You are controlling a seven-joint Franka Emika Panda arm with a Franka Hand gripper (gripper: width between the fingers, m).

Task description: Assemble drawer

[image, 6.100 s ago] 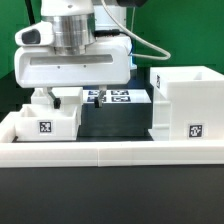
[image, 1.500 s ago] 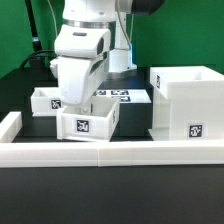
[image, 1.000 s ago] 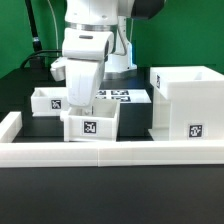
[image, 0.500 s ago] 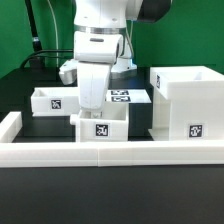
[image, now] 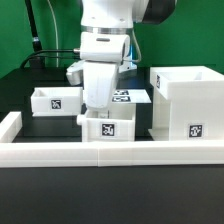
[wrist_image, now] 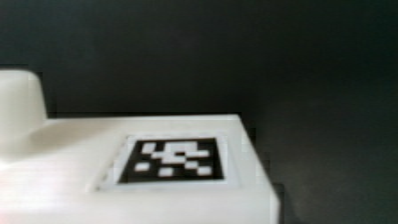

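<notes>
My gripper (image: 99, 108) reaches down into a small white drawer tray (image: 108, 127) and is shut on its wall, holding it just behind the front rail. The fingertips are hidden by the tray. The tray's front tag faces the camera. A second small tray (image: 54, 100) sits at the exterior view's left. The large boxy casing (image: 186, 100) stands at the exterior view's right, with a gap between it and the held tray. The wrist view shows the held tray's white surface (wrist_image: 178, 200) with a square tag (wrist_image: 175, 160), very close and blurred. No fingers show there.
The long low white rail (image: 60, 152) runs along the front, with a side piece running back at the exterior view's left. The marker board (image: 127, 97) lies flat behind the held tray. The table is black. A green wall and cables are behind the arm.
The gripper has carried the small tray from beside the left tray toward the exterior view's right, closer to the casing. The left tray and casing have not moved.
</notes>
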